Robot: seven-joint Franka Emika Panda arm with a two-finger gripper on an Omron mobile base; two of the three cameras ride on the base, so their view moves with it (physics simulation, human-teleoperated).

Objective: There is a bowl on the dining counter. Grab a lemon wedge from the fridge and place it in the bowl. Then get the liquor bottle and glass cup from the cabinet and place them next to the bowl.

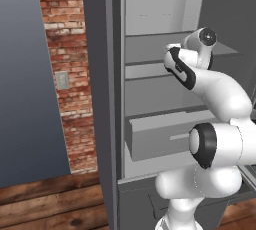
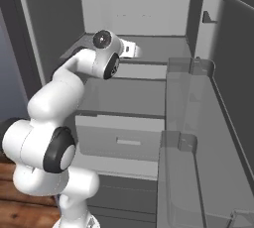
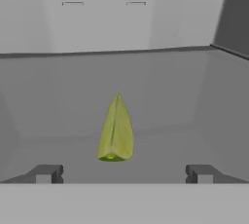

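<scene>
The fridge (image 1: 150,94) stands open, with light grey shelves and a drawer (image 1: 160,136) inside. My arm reaches in over the upper shelf (image 2: 163,48). In the hand view a yellow-green lemon wedge (image 3: 115,130) lies on that shelf, pointed end up in the picture, straight ahead of my gripper (image 3: 124,173). The gripper is open, and its two dark fingertips (image 3: 46,173) stand wide on either side, short of the wedge. Nothing is between them.
The fridge door (image 2: 198,138) hangs open at the right with clear bins on its inside. A brick wall (image 1: 67,74) with a light switch and a grey panel are left of the fridge. The floor is wood planks (image 1: 50,204).
</scene>
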